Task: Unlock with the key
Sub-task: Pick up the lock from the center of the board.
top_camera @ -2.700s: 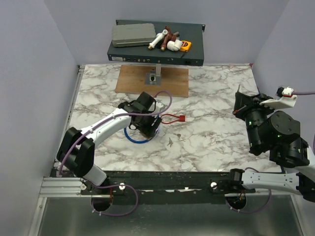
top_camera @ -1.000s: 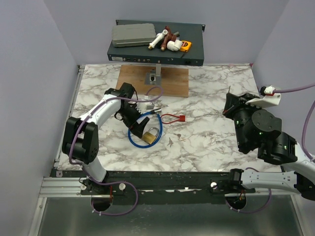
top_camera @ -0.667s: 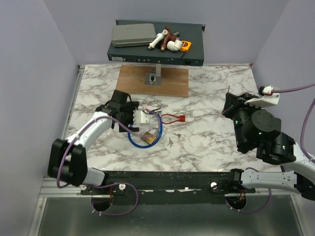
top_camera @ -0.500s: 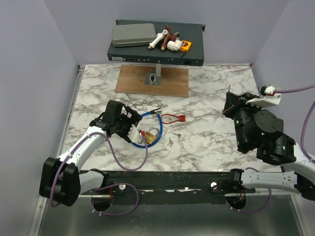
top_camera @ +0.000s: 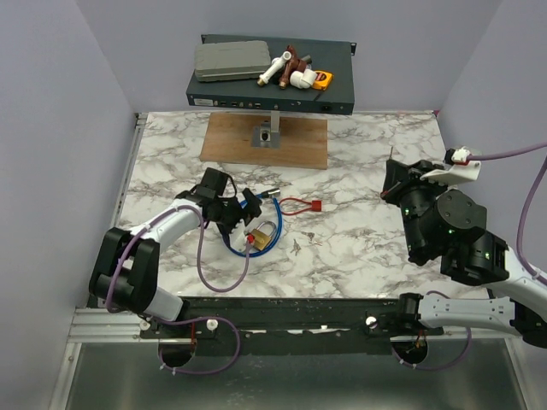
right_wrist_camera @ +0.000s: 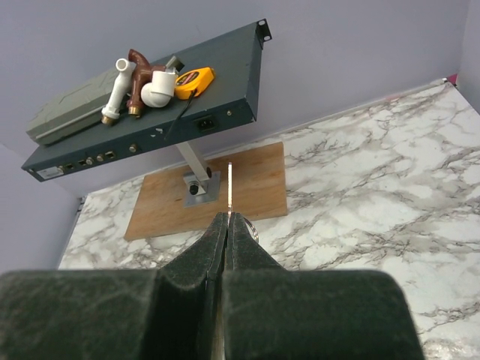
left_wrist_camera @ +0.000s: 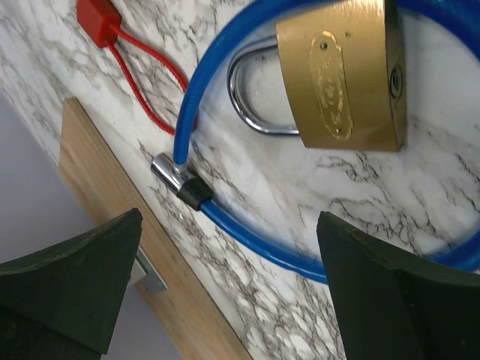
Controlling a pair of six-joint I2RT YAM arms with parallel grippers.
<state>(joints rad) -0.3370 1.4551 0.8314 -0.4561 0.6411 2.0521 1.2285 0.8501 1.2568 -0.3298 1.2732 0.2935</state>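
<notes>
From the top view we saw the left gripper (top_camera: 242, 207) low over the marble table (top_camera: 367, 145), left of centre. Its jaws were spread wide and held nothing, just beside the brass padlock (top_camera: 262, 232), which lay against the loop of blue cable (top_camera: 235, 248). A red strap (top_camera: 299, 203) lay just to the right, and the right gripper (top_camera: 389, 184) hung raised at the right of the frame, well apart from the lock. In the left wrist view the two fingers (left_wrist_camera: 75, 292) stood far apart at the bottom corners, with the padlock flat in the upper right — we could not tell whether its shackle was threaded on the cable. In the right wrist view the fingers (right_wrist_camera: 187, 277) were pressed together on the key (right_wrist_camera: 229, 184) — a thin silver sliver standing up at the centre of the frame, off the table.
</notes>
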